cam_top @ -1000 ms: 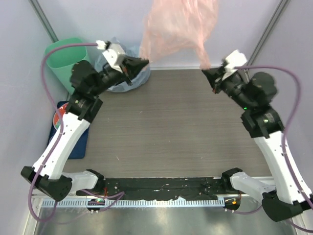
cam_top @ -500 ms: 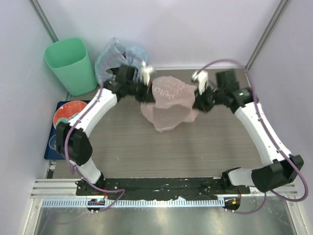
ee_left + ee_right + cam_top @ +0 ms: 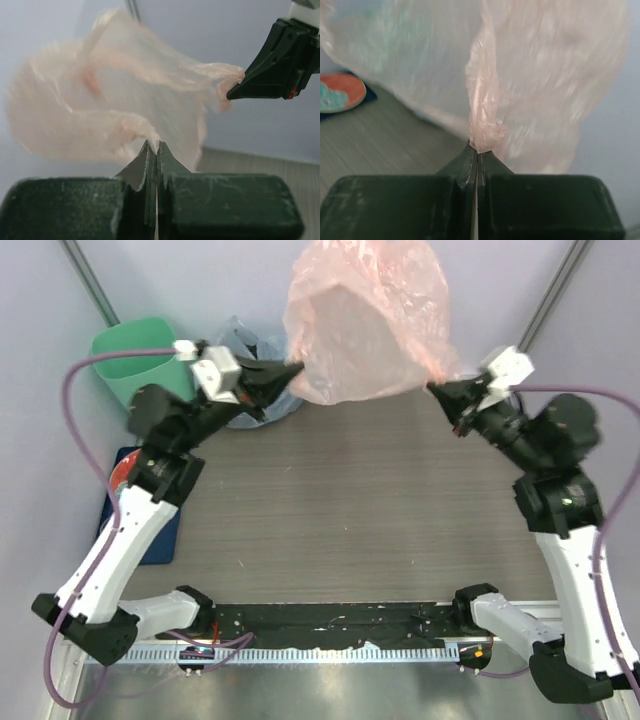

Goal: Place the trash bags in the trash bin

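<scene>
Mint-green trash bin sits upper left of the frame, with a bulging blue bag just right of it. The left end effector is pinched fully closed on one corner of the pink trash bag. The right end effector is clamped on the other corner. The bag is held up top centre, above the table.

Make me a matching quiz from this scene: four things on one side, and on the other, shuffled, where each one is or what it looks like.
Things:
1. pink bag
2. green bin
3. blue bag
4. plate

Descriptions:
A. upright in the far left corner
B. orange-red with teal, lying flat
C. held aloft between the left gripper and the right gripper
D. slumped beside the green bin

Pairs: 1-C, 2-A, 3-D, 4-B
</scene>
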`<action>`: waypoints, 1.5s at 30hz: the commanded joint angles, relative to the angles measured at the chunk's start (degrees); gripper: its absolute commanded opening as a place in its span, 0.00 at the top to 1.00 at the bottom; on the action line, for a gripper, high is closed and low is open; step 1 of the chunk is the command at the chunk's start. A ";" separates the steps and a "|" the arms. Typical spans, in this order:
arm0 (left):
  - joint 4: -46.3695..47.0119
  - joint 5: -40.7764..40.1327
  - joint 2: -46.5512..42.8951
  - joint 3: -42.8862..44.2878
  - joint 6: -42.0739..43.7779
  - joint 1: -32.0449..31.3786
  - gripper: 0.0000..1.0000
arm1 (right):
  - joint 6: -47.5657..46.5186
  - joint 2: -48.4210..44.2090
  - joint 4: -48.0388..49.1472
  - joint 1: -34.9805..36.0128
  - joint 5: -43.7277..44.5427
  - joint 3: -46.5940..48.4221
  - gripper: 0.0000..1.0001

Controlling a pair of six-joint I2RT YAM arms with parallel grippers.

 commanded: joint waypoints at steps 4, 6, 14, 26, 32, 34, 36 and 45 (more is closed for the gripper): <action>-35.75 -5.91 22.15 -11.62 13.55 -1.99 1.00 | -16.89 15.28 -25.63 0.10 17.12 -26.85 0.99; -40.80 -3.65 26.10 -10.40 14.42 -2.07 1.00 | -15.32 16.98 -29.85 -0.42 14.75 -27.65 0.99; -35.46 3.40 28.04 10.15 6.18 -1.99 1.00 | -0.31 5.81 -22.07 -1.65 0.83 -14.22 0.99; -21.23 5.43 46.59 25.47 -2.35 -1.90 1.00 | 1.03 2.92 -4.93 -11.94 28.18 -14.20 0.99; -28.23 6.13 45.64 29.15 -1.04 1.17 0.33 | 3.84 -2.97 -0.61 -13.70 31.17 -22.20 0.99; -37.44 6.66 44.76 31.78 1.94 3.45 0.13 | 5.06 -2.89 -0.52 -13.70 34.75 -24.31 0.99; -48.61 6.75 43.19 35.04 6.85 6.17 0.09 | 4.98 -2.19 -0.17 -13.70 36.18 -25.89 0.99; -71.83 5.97 35.70 40.47 24.87 30.58 0.03 | 7.18 2.73 1.23 -13.70 37.59 -24.67 0.99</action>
